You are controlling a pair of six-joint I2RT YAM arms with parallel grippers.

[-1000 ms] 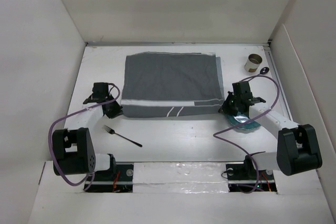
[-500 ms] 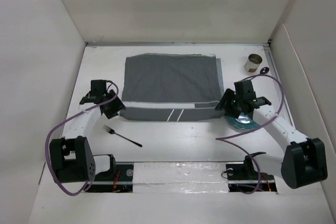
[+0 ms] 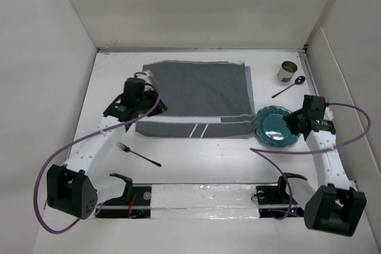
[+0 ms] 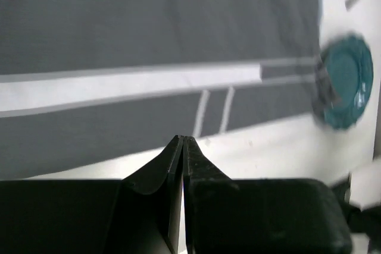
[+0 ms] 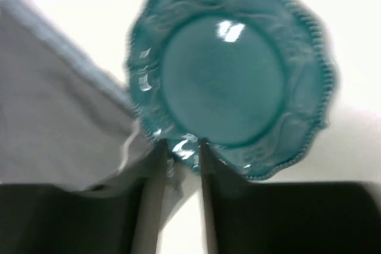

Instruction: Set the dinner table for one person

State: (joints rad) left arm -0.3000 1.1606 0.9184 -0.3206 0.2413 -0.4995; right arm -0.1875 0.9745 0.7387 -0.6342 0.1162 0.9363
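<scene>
Place setting on the dinner table (image 3: 208, 162), the large flat matte white rectangular tabletop that runs from the arms' bases at the near edge to the far wall and carries everything else in view. A dark grey rectangular cloth with pale stripes (image 3: 196, 90) lies flat across the table's far middle, its stripes running along the near side. Just off the cloth's near right corner sits a round teal plate with a scalloped, beaded rim (image 3: 275, 126), resting on the bare white surface. The right wrist view shows the plate's rim right at the cloth's edge, though whether the two overlap cannot be told. The right gripper (image 5: 178, 143) hangs at the plate's rim, on its right side in the overhead view. Its two dark fingers stand a narrow way apart with the rim showing through the gap and nothing clamped between them; whether the tips touch the plate cannot be told. The left gripper (image 4: 182, 142) hovers above the left side of the cloth, its fingers pressed together on nothing. A slim dark fork (image 3: 139, 154) lies aslant on the bare table between the cloth's near left corner and the arms' bases, well apart from the plate. Beyond the plate a dark spoon (image 3: 289, 87) lies aslant, its bowl just beside a short tan cylindrical cup (image 3: 287, 72) near the far right corner, open mouth showing.
</scene>
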